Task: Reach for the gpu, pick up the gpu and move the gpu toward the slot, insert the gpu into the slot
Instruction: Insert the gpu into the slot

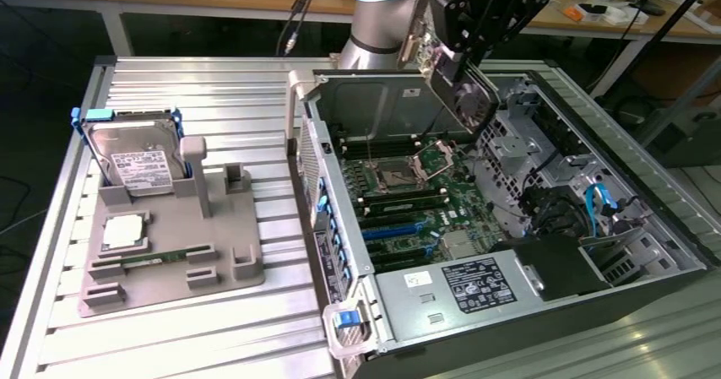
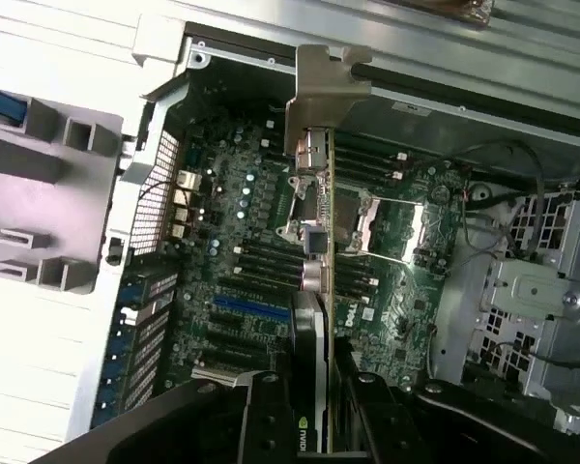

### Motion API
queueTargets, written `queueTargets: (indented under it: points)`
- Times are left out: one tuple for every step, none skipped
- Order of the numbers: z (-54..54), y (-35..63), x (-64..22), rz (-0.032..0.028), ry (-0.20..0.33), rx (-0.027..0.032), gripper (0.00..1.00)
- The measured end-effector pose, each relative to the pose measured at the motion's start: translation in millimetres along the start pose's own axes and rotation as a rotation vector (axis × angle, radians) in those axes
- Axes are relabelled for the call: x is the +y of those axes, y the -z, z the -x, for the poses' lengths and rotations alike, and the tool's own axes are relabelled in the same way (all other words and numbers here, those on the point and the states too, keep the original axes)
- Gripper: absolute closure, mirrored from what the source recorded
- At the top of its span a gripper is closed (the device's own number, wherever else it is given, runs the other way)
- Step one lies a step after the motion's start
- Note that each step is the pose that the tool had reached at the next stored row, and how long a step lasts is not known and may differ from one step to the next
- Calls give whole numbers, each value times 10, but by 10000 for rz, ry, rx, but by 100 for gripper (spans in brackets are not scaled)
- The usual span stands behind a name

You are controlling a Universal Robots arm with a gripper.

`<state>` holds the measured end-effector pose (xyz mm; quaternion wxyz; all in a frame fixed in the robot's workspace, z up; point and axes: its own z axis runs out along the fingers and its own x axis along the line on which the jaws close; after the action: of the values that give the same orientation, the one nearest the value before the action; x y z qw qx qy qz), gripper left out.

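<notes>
The gripper (image 1: 460, 58) is clamped on the gpu (image 1: 474, 100), holding it edge-on above the far end of the open case (image 1: 310, 143), roughly over the processor socket (image 1: 400, 174) and well apart from the blue slot (image 1: 397, 227), which lies nearer. A card brought down tilted or off the slot's line (my judgement) could strike the socket, or its bracket (image 2: 319, 97) could snag the case wall

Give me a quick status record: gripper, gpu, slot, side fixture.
gripper: shut on the gpu, above the open computer case
gpu: held in the air over the motherboard, not seated
slot: blue strip on the motherboard, nothing in it
side fixture: hard drive standing in the grey holder
</notes>
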<state>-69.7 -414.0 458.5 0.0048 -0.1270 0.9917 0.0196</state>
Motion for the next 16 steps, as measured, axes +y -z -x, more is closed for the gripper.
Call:
queueTargets:
  points:
    - [0, -1, 0, 5, 324, 12, 73]
    - [1, -6, -1, 4, 178, 6, 73]
    - [2, -8, -1, 2, 94, 3, 73]
    - [3, -10, -2, -1, 8, 0, 73]
    - [4, -15, -3, -11, -156, -4, 73]
    - [5, -18, -3, -17, -259, -7, 73]
    - [6, -20, -3, -21, -329, -8, 73]
    - [6, -24, -3, -24, -453, -13, 73]
    - [7, -26, -3, -26, -545, -15, 73]
    - [7, -29, -4, -27, -629, -19, 73]
    - [8, -31, -4, -29, -712, -21, 73]
    - [9, -33, -4, -31, -798, -25, 73]
    - [10, -36, -5, -32, -880, -28, 73]
    - [10, -38, -5, -35, -962, -31, 73]
    - [11, -40, -5, -37, -1047, -34, 73]
    - [12, -42, -5, -39, -1137, -37, 73]
